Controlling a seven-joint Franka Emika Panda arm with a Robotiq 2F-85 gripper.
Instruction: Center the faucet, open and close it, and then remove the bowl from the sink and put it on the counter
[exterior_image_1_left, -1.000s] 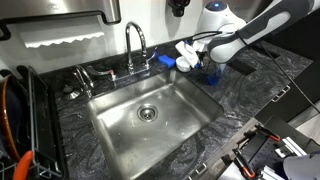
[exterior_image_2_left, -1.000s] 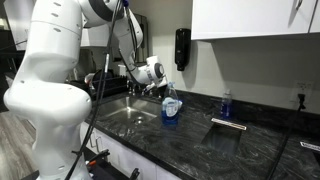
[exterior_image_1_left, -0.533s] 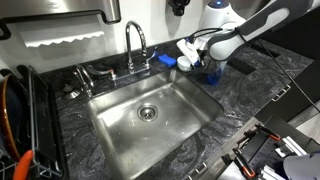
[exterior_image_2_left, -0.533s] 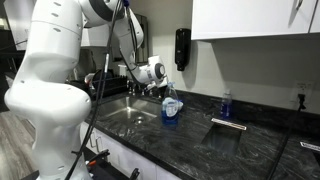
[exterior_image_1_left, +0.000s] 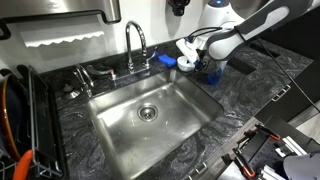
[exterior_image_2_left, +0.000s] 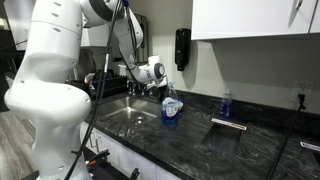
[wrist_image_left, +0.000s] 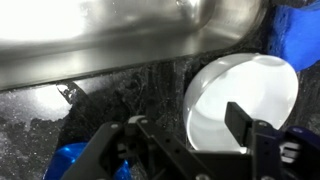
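Observation:
The small white bowl (exterior_image_1_left: 187, 49) (wrist_image_left: 240, 80) rests by the sink's right rim on the dark veined counter (exterior_image_1_left: 245, 95); I cannot tell whether it lies flat or leans. My gripper (exterior_image_1_left: 197, 57) (wrist_image_left: 190, 118) is right at it and open. In the wrist view the bowl's rim lies between the two spread fingers, one finger (wrist_image_left: 243, 120) over the white inside, the other outside on the left. The chrome gooseneck faucet (exterior_image_1_left: 135, 42) stands behind the steel sink (exterior_image_1_left: 120, 125), whose basin holds nothing.
A blue object (exterior_image_1_left: 211, 73) (exterior_image_2_left: 170, 108) stands just under the gripper, and a blue sponge-like piece (exterior_image_1_left: 167, 62) lies by the faucet. A dish rack (exterior_image_1_left: 20, 120) sits at the far left. A soap bottle (exterior_image_2_left: 224, 104) stands on the counter farther along.
The jaws have spread apart around the bowl's rim. The arm and the bowl stay at about the same spot by the sink's right rim.

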